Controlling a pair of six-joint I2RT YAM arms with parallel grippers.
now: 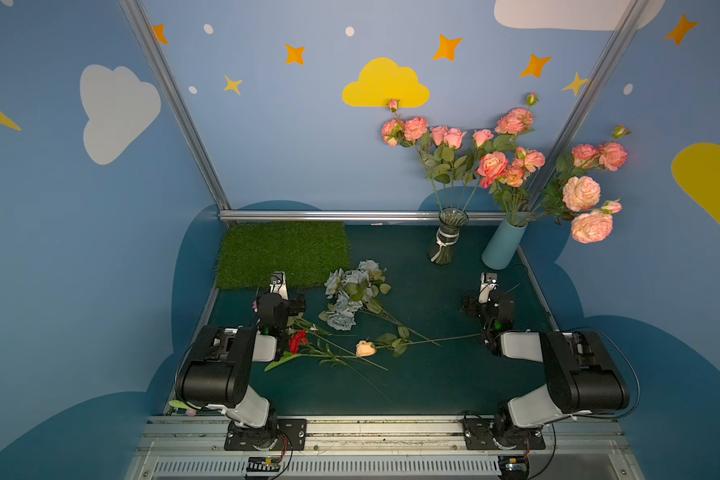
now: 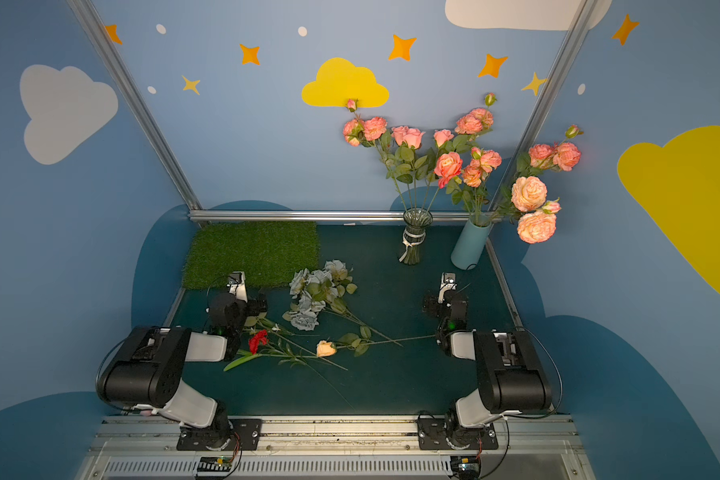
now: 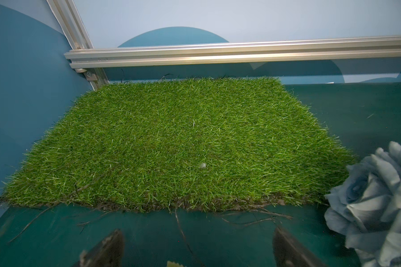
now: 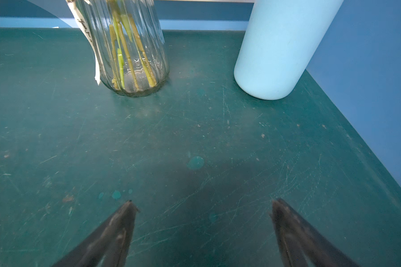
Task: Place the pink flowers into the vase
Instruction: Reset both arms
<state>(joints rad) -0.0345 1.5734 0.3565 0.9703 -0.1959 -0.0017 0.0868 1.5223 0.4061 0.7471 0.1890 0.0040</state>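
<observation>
left gripper [image 3: 198, 231] and right gripper [image 4: 202, 201] both gape empty, and the pink roses already stand in the vases.

Lit softly from above, dim over the table [image 1: 454, 386]. Bowed at the edges in both top views. Blurred at the right gripper [image 4: 202, 201] in its wrist view, soft shadow just ahead; faint highlights on the glass vase [image 4: 134, 57].

My green table [image 1: 433, 374] carries a grass mat [image 3: 171, 138] before the left gripper [image 3: 197, 233]. A glass vase [image 4: 134, 57] and a blue vase [image 4: 276, 50] stand before the right gripper [image 4: 202, 203]. Grey-blue flowers [image 1: 352, 297], a red flower [image 1: 297, 340] and a cream-yellow rose [image 1: 366, 348] lie between them.
</observation>
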